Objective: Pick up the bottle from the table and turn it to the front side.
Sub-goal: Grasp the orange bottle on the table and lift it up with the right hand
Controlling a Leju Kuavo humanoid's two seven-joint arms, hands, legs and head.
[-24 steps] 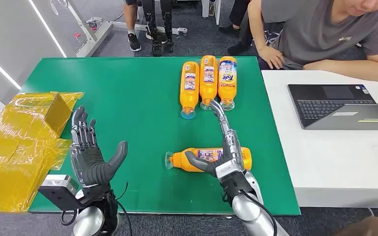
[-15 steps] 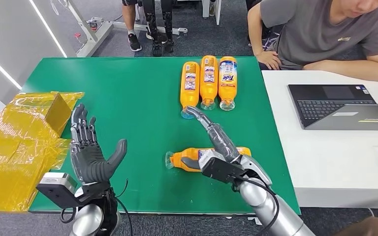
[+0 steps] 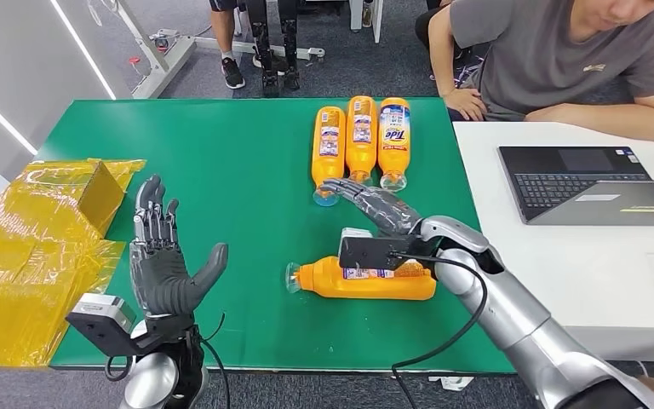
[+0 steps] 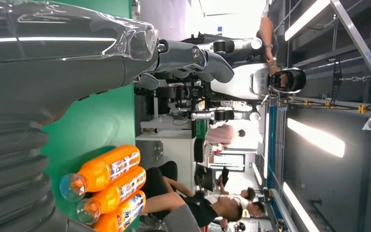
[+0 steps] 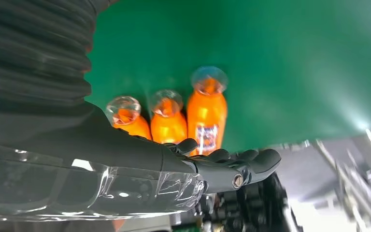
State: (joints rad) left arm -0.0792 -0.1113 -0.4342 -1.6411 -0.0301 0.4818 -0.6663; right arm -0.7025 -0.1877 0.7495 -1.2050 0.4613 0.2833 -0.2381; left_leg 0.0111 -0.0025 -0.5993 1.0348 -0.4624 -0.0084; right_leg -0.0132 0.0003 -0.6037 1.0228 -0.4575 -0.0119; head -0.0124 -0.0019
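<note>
An orange bottle [image 3: 373, 285] lies on its side on the green table [image 3: 221, 170], its clear cap toward the left and a label strip along its upper edge. My right hand [image 3: 375, 207] hovers just beyond it, fingers stretched out toward the row of three bottles and holding nothing; its wrist crosses over the bottle's far side. In the right wrist view the same right hand [image 5: 222, 169] points at those bottles [image 5: 166, 121]. My left hand [image 3: 160, 256] stands open near the front left, palm facing the middle, apart from everything. The left hand [image 4: 188, 55] is empty in its wrist view too.
Three orange bottles [image 3: 360, 145] lie side by side at the table's far side, caps toward me. Yellow wrapped boxes [image 3: 43, 247] fill the left edge. A white desk [image 3: 562, 281] with a laptop [image 3: 588, 183] adjoins on the right, where a person [image 3: 562, 60] sits leaning.
My right hand has sunk lower and turned above the lying bottle, fingers now pointing left toward the row of three. The bottle stays lying. The left hand has barely shifted.
</note>
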